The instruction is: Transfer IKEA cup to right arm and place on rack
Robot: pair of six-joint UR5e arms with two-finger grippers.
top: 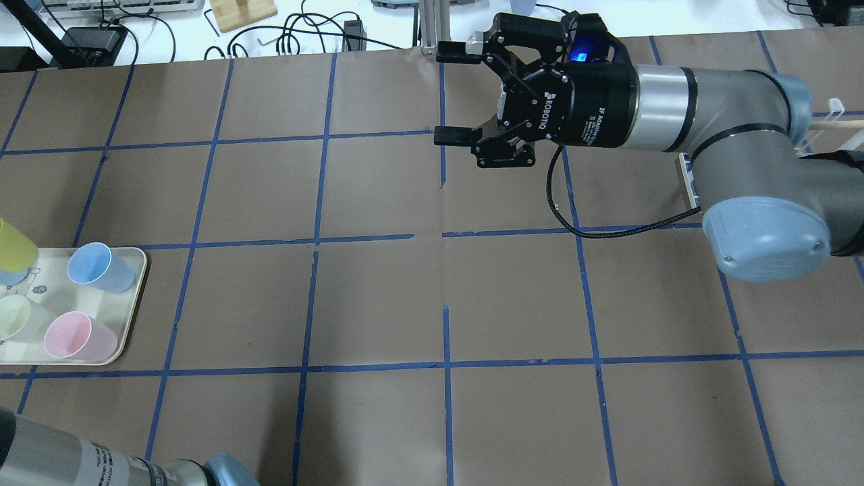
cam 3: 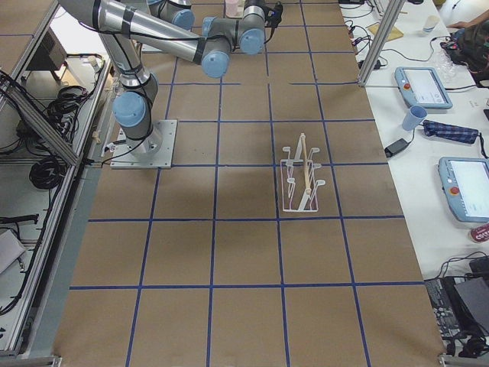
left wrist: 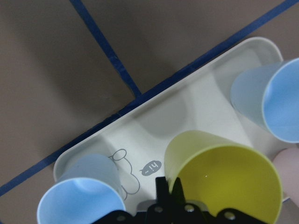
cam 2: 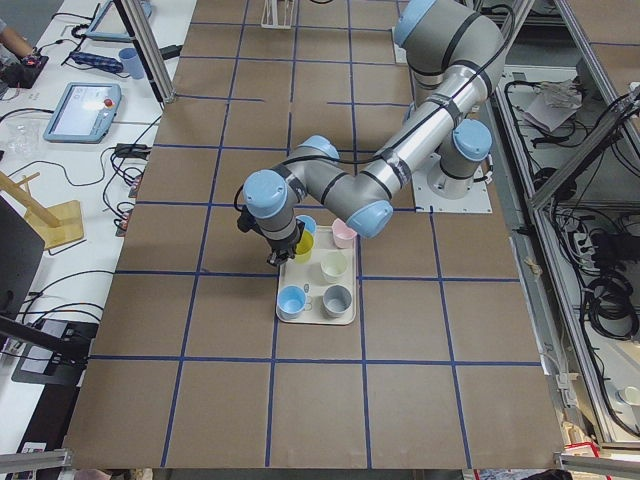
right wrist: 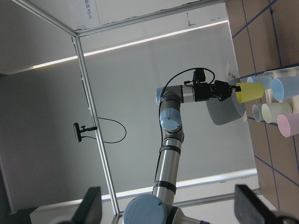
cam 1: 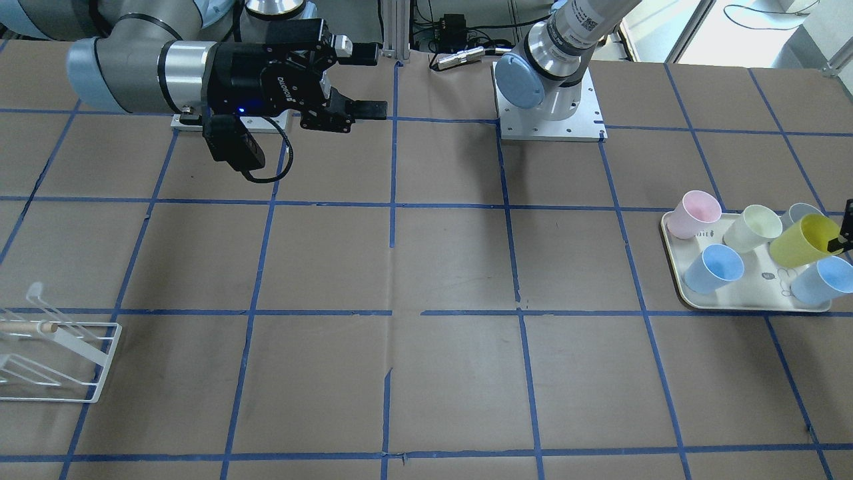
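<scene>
The bright yellow IKEA cup (cam 1: 803,240) hangs nearly upright just above the cream tray (cam 1: 673,247), among the other cups. My left gripper (cam 1: 845,232) is shut on its rim. The left wrist view shows the cup (left wrist: 224,182) with a black finger (left wrist: 162,191) against its wall. The right wrist view shows the cup (right wrist: 250,92) held nearly upright over the tray. My right gripper (cam 1: 363,80) is open and empty, high over the table's middle. The white wire rack (cam 1: 60,353) with its wooden dowel stands far from both grippers.
On the tray stand a pink cup (cam 1: 694,213), a cream cup (cam 1: 753,228), a grey cup (cam 1: 800,212) and two blue cups (cam 1: 713,268) (cam 1: 823,280). The left arm's base plate (cam 1: 552,127) is at the table's back. Blue tape lines grid the brown table.
</scene>
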